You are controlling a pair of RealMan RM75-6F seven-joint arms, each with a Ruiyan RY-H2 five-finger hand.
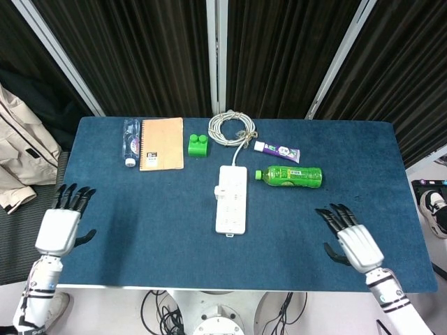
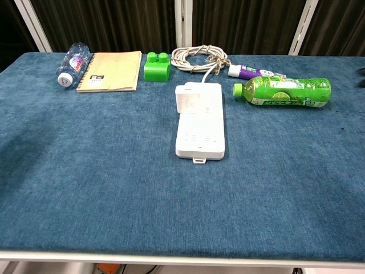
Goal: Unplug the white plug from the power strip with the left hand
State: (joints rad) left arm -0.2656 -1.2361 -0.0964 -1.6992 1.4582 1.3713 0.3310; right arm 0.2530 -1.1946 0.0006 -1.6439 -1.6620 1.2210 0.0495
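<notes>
A white power strip [image 1: 231, 199] [image 2: 199, 120] lies lengthwise in the middle of the blue table. A white plug [image 1: 220, 189] [image 2: 187, 101] sits in its far left corner. Its white cord [image 1: 233, 128] [image 2: 198, 57] is coiled behind it. My left hand [image 1: 60, 225] hovers over the table's left edge, far left of the strip, fingers spread and empty. My right hand [image 1: 353, 241] hovers over the front right of the table, fingers spread and empty. The chest view shows no more than a dark tip at its right edge.
Along the back lie a clear water bottle [image 1: 130, 142], a tan notebook [image 1: 161, 143], a green block [image 1: 198, 144] and a small tube [image 1: 276, 150]. A green drink bottle [image 1: 290, 175] lies just right of the strip. A beige jacket [image 1: 17, 153] hangs off to the left.
</notes>
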